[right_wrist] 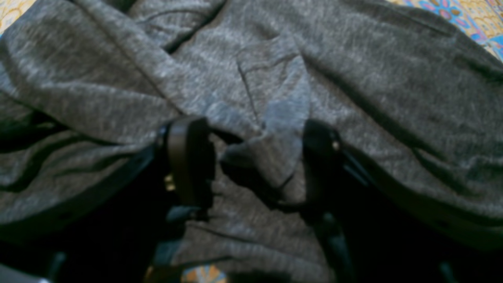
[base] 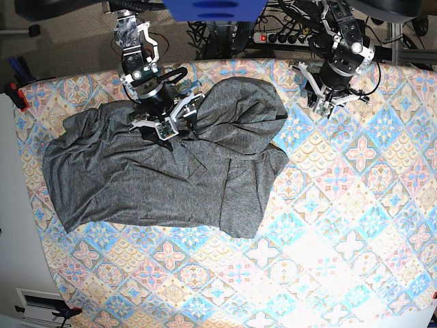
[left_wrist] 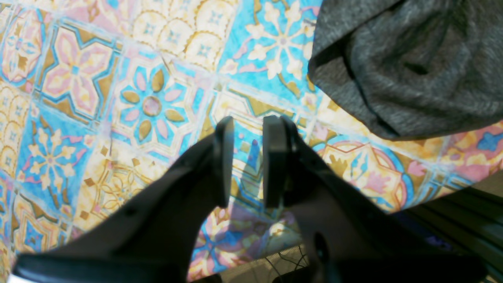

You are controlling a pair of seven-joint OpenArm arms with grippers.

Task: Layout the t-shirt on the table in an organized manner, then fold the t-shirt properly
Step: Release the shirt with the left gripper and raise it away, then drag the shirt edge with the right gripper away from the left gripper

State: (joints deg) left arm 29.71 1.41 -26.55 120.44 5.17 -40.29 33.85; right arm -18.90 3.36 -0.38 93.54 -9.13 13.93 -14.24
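Observation:
The dark grey t-shirt (base: 136, 178) lies crumpled on the left half of the patterned table (base: 341, 205), with one part bunched into a hump at its far right. My right gripper (base: 190, 117) is above the shirt's upper middle. In the right wrist view its jaws (right_wrist: 255, 157) stand open on either side of a raised fold of the t-shirt (right_wrist: 353, 78). My left gripper (left_wrist: 248, 157) hovers over bare table (left_wrist: 149, 106) with a narrow empty gap between its fingers. The t-shirt (left_wrist: 412, 67) lies apart from it at upper right. In the base view the left gripper (base: 316, 98) hangs near the table's far edge.
A power strip and cables (base: 273, 34) lie beyond the table's far edge. A red clamp (base: 19, 96) grips the left edge. The table's edge (left_wrist: 452, 184) runs close to my left gripper. A blue object (base: 215, 8) hangs at top centre.

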